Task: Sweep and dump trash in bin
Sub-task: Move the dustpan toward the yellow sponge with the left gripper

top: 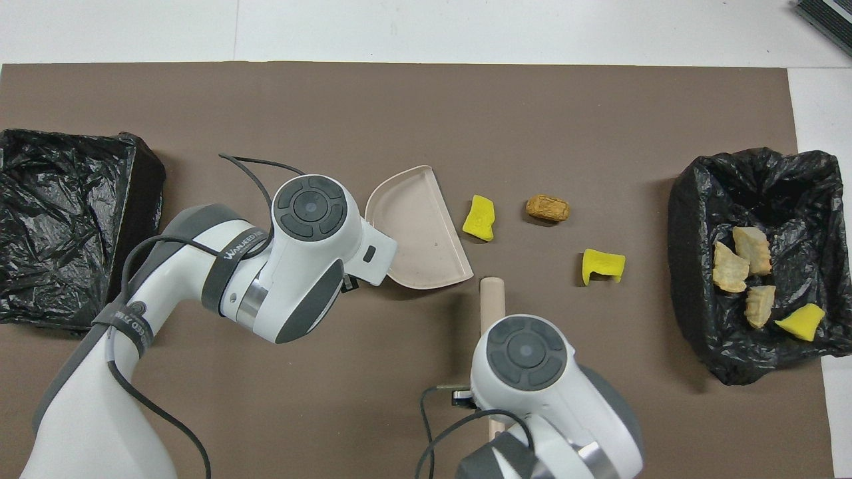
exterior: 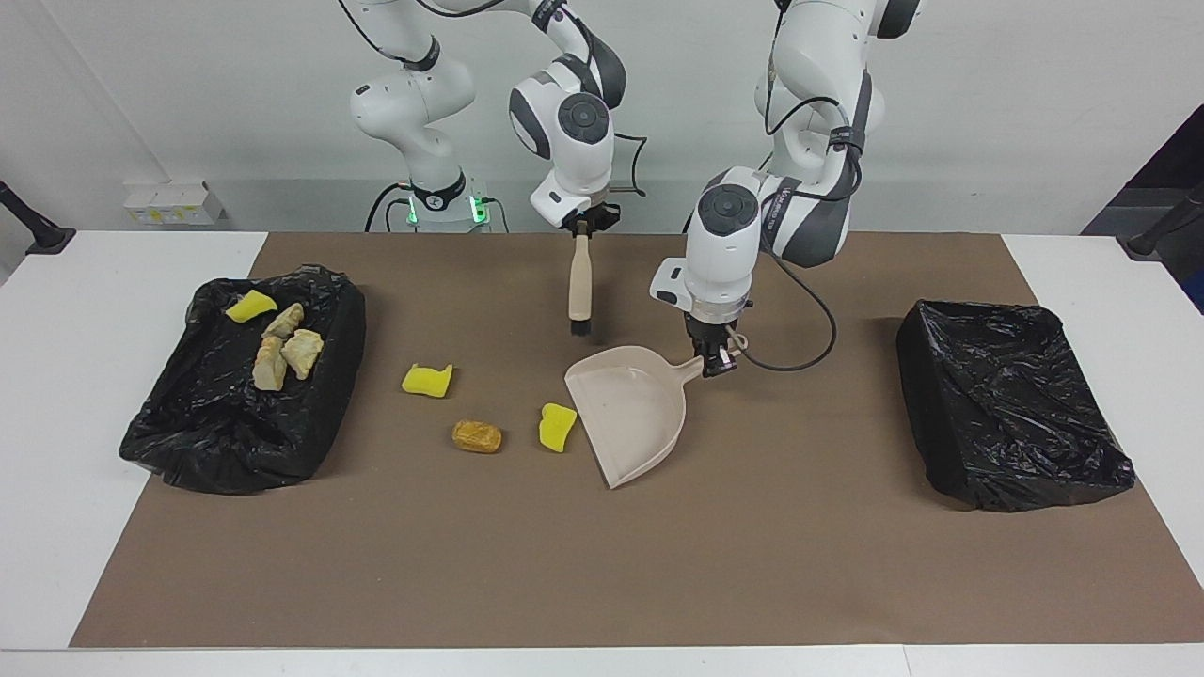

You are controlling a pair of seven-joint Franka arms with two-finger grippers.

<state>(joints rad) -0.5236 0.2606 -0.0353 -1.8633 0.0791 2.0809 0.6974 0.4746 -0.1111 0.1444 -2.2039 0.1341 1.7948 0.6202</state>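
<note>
Three scraps of trash lie loose on the brown mat: a yellow sponge (exterior: 557, 426) (top: 479, 217), a brown bread lump (exterior: 476, 436) (top: 547, 208) and another yellow sponge (exterior: 428, 380) (top: 604, 265). More trash (exterior: 280, 346) (top: 739, 266) lies in the black-lined bin (exterior: 235, 432) (top: 759, 179) at the right arm's end. My left gripper (exterior: 717, 362) is shut on the handle of the beige dustpan (exterior: 630, 414) (top: 419, 233), whose mouth faces the nearest sponge. My right gripper (exterior: 583, 224) is shut on the brush (exterior: 578, 282) (top: 492, 296), which hangs bristles down beside the pan.
A second black-lined bin (exterior: 1016, 414) (top: 66, 226) stands at the left arm's end of the table with nothing showing in it. The brown mat (exterior: 602, 564) covers the middle of the white table.
</note>
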